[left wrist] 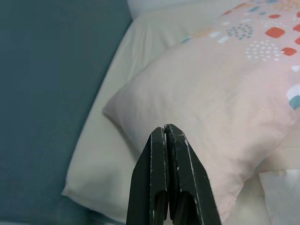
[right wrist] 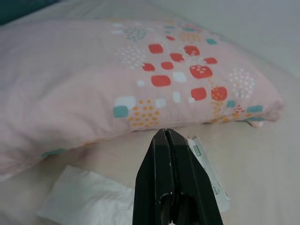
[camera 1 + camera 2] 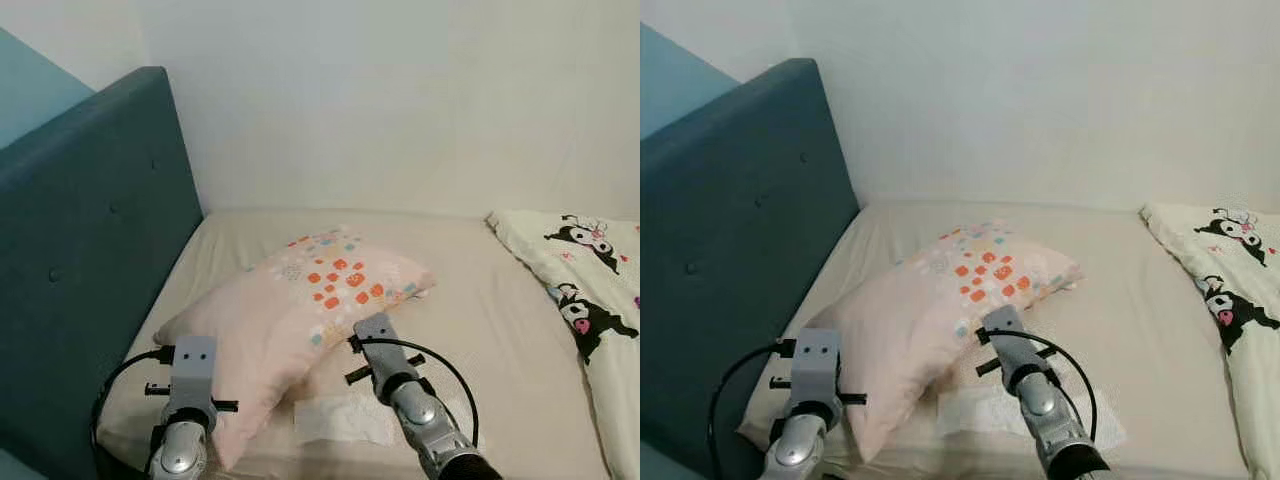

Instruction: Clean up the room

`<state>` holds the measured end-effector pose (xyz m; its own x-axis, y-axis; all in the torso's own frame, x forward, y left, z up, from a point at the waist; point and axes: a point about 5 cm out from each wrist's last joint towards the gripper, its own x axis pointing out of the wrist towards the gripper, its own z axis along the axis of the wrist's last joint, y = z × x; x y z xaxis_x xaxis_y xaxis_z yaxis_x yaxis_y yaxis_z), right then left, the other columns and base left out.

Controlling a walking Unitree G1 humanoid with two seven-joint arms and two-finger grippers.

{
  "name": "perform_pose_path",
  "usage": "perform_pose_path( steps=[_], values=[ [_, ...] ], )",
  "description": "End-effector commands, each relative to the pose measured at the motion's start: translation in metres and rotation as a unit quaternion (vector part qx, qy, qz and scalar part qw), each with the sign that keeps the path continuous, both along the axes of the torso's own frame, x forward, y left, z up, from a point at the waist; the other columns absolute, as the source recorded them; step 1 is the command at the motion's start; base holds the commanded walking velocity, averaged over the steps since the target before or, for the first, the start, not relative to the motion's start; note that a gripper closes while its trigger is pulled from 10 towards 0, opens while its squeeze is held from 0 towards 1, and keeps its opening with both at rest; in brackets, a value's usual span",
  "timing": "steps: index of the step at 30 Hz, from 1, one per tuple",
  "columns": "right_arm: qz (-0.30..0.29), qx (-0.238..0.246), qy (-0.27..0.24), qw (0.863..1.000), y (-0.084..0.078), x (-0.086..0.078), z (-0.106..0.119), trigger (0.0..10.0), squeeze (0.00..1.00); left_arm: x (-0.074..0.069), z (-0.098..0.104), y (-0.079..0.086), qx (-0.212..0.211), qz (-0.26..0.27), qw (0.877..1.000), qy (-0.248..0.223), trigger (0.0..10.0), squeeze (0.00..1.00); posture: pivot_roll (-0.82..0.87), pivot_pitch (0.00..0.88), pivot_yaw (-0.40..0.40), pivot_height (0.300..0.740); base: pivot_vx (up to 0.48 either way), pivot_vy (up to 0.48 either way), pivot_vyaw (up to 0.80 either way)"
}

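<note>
The head views cut both arms off at the lower edge, and the black fingers are hidden behind the grey wrist housings; the wrist views show them instead. The left end effector [image 1: 165, 129] has its fingers pressed flat together with nothing between them, poised above the near corner of the pillow [image 3: 300, 310]. The right end effector [image 2: 165, 133] is likewise fully closed and empty, pointing at the pillow's long lower edge. The pillow — soft, plump, pale pink with orange-red and teal patches — lies slanted on the beige bed sheet [image 3: 470, 300], its near corner close to the mattress edge beside the teal padded headboard [image 3: 90, 240]. A thin white sheet of tissue or paper [image 3: 345, 420] lies flat by the right arm, just clear of the pillow; a small printed tag [image 2: 206, 168] is half hidden behind the right fingers. At the right a cream quilt [image 3: 590, 290] with black cartoon figures runs out of frame. Bare sheet lies open between pillow and quilt, up to the white wall [image 3: 400, 100].
</note>
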<state>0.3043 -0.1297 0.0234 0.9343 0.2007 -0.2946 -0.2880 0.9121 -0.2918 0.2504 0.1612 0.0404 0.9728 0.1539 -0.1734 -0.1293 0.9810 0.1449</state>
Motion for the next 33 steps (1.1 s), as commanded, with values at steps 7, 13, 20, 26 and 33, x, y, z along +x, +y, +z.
perform_pose_path(
  steps=[7, 13, 20, 26, 33],
  values=[
    [-0.005, 0.007, 0.01, 1.0, -0.0006, -0.0012, -0.0022, 10.0, 0.0, -0.0005, 0.0007, 0.0064, 0.011, 0.011, 1.0, 0.0, 10.0, 0.0, 0.01, 0.0, -0.015, 0.74, 0.0, 0.0, -0.66],
    [-0.004, -0.001, 0.011, 1.0, -0.0013, -0.0019, -0.0032, 10.0, 0.0, 0.0004, 0.0007, 0.0057, 0.012, 0.01, 1.0, 0.0, 10.0, 0.0, 0.01, 0.0, -0.013, 0.74, 0.0, 0.0, 0.0],
    [-0.004, -0.002, 0.011, 1.0, -0.0018, -0.0022, -0.0034, 10.0, 0.0, 0.0008, 0.0022, 0.0044, 0.015, 0.005, 1.0, -0.007, 10.0, 0.0, 0.01, 0.0, -0.012, 0.74, 0.0, 0.0, 0.0],
    [-0.023, 0.011, 0.025, 0.999, -0.0053, -0.0019, -0.0053, 10.0, 0.0, 0.0011, 0.0023, 0.0036, 0.009, 0.002, 1.0, -0.009, 10.0, 0.0, 0.01, 0.0, -0.012, 0.74, 0.0, 0.0, -0.73],
    [-0.035, 0.006, 0.024, 0.999, -0.0093, 0.0015, -0.0027, 10.0, 0.0, 0.0004, 0.0024, 0.004, 0.007, 0.003, 1.0, -0.009, 10.0, 0.0, 0.01, 0.0, -0.013, 0.74, 0.0, 0.0, -0.8]
  ],
)
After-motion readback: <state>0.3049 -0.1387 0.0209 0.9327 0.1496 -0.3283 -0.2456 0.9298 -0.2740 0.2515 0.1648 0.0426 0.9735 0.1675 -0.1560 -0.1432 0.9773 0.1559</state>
